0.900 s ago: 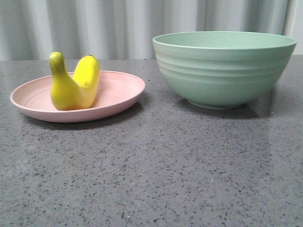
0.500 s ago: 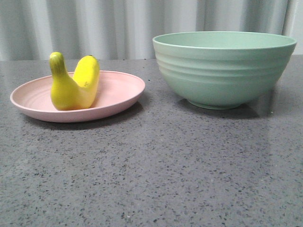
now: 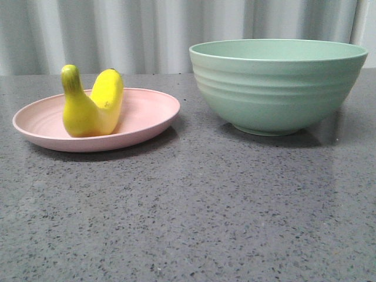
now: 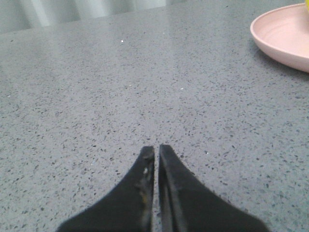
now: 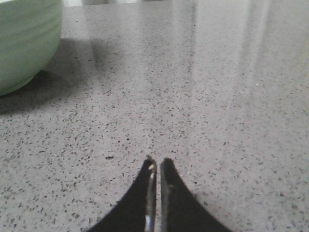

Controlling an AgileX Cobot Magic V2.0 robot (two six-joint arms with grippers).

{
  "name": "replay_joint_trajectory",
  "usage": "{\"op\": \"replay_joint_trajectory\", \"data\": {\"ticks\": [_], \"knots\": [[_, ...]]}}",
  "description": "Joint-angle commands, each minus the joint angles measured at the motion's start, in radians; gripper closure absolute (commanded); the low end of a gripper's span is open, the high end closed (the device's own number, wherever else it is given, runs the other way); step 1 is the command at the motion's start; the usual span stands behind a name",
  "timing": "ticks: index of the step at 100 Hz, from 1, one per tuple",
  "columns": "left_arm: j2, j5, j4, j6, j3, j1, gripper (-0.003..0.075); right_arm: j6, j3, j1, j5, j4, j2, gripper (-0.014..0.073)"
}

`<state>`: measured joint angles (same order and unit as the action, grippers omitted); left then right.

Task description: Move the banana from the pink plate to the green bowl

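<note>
While it rests on the pink plate [image 3: 147, 114], the banana [image 3: 94, 106] sits on the plate's left half in my front view, curved, both ends pointing up. To the plate's right, apart from it, I see the green bowl [image 3: 276, 88] on the grey speckled table [image 3: 194, 217]. My left gripper [image 4: 156, 151] has its fingers pressed nearly together, holding nothing, over bare table, with only the plate's edge in its wrist view. My right gripper [image 5: 157, 162] is likewise closed and holds nothing, the bowl's side nearby. Neither gripper is near the banana.
</note>
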<state>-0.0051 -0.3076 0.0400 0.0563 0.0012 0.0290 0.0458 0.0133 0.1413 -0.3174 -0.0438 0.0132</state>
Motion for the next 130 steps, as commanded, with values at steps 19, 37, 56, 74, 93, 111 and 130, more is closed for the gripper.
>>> {"op": "replay_joint_trajectory", "data": {"ticks": [19, 37, 56, 74, 93, 111, 130], "knots": [[-0.031, 0.129, -0.016, -0.006, 0.025, 0.002, 0.0739, 0.009, 0.026, 0.002, 0.028, 0.001, 0.015, 0.0673], [-0.031, 0.142, -0.017, -0.006, 0.025, 0.002, 0.0738, 0.009, 0.026, 0.002, 0.099, -0.001, 0.015, 0.0673], [-0.031, 0.163, -0.017, -0.006, 0.025, 0.002, 0.0738, 0.009, 0.026, 0.002, 0.163, -0.003, 0.015, 0.0673], [-0.031, 0.17, -0.023, -0.006, 0.025, 0.0, 0.0739, 0.009, 0.026, 0.002, 0.17, -0.003, 0.015, 0.0673], [-0.031, 0.17, -0.04, -0.008, 0.025, 0.0, 0.0739, 0.009, 0.026, 0.002, 0.177, -0.003, 0.015, 0.0673], [-0.031, 0.183, -0.068, -0.008, 0.025, 0.0, 0.0739, 0.009, 0.026, 0.002, 0.185, -0.003, 0.015, 0.0673], [-0.031, 0.227, -0.074, -0.008, 0.025, 0.0, 0.0739, 0.009, 0.026, 0.002, 0.255, -0.031, 0.015, 0.0673]]}}
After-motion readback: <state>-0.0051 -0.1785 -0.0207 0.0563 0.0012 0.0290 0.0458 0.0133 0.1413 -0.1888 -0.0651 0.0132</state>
